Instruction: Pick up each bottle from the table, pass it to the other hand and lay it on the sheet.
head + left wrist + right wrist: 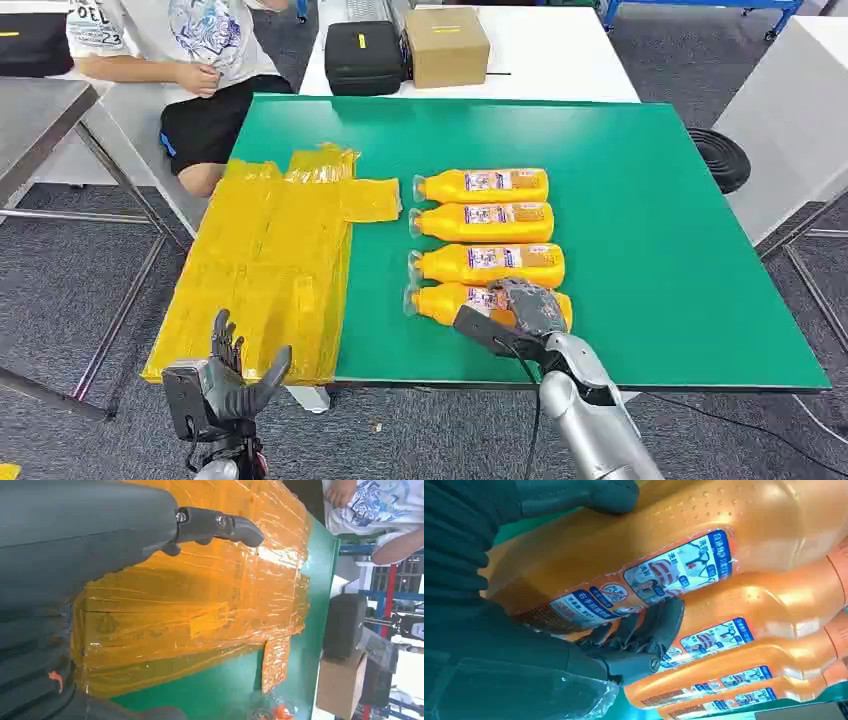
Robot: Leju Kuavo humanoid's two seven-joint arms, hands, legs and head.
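Although four orange bottles lie side by side on the green table (650, 200), none has reached the yellow sheet (265, 270) yet, so the job looks barely begun. The nearest bottle (450, 301), at the front of the row with its clear cap pointing toward the sheet, is the one being taken: the right hand (528, 308) is wrapped over its body, thumb on one side and dark fingers (651, 627) curled against the label on the other, squeezed between this bottle and the second bottle (490, 264). Whether it has left the tabletop I cannot tell; it appears to rest in line with its neighbours. The third bottle (485, 222) and the far bottle (483, 185) lie untouched beyond. By my reading, the lift, the handover and the laying down all remain for this bottle, then the same for the other three. The left hand (232, 378) waits off the table's near edge beside the sheet, fingers spread and holding nothing. Farther out, a black case (363, 57) and a cardboard box (446, 46) sit on a white table, and a person (180, 60) sits past the sheet's far corner.
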